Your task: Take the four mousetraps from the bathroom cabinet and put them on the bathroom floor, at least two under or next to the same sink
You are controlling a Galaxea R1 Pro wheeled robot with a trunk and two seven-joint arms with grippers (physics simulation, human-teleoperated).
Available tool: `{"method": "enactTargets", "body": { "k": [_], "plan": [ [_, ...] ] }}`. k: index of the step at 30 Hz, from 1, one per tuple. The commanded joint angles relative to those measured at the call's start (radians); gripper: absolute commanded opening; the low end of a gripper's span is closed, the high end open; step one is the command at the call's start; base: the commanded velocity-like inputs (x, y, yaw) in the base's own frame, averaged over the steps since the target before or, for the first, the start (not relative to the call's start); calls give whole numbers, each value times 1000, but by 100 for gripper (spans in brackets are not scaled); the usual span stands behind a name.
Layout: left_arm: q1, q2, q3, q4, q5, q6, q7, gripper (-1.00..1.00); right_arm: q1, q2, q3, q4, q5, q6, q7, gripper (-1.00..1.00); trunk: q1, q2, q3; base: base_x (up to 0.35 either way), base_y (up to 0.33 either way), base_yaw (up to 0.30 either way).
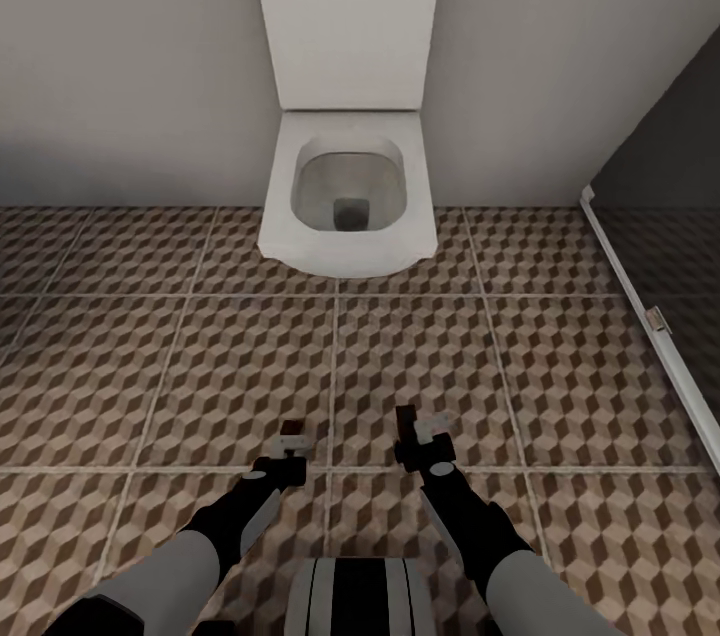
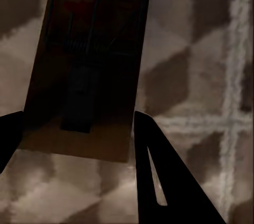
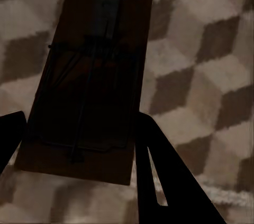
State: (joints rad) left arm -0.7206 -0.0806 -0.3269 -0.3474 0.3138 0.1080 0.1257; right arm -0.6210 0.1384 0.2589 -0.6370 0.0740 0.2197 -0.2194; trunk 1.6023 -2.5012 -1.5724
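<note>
From the head, a white toilet (image 1: pixel 345 191) sits at 12 o'clock against the wall on the cube-patterned bathroom floor (image 1: pixel 200 356), with the left gripper (image 1: pixel 290 444) at 7 o'clock and the right gripper (image 1: pixel 415 431) at 5 o'clock, each clamped on 1 small brown board. The left wrist shows a mousetrap (image 2: pixel 87 71) pinched between its dark fingers (image 2: pixel 169 182) above the tiles. The right wrist shows a second mousetrap (image 3: pixel 87 81) gripped between its own fingers (image 3: pixel 169 176).
</note>
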Motion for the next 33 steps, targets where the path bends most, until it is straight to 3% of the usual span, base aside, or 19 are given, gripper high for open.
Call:
{"method": "enactTargets", "body": {
  "k": [1, 33],
  "plan": [
    [0, 1, -9, -2, 5, 6, 11, -100, 0, 0, 3, -1, 4, 8, -3, -100, 0, 0, -1, 300, 0, 0],
    [0, 1, -9, -3, 5, 6, 11, -100, 0, -1, 3, -1, 4, 7, 2, -100, 0, 0, -1, 269, 0, 0]
  ]
}}
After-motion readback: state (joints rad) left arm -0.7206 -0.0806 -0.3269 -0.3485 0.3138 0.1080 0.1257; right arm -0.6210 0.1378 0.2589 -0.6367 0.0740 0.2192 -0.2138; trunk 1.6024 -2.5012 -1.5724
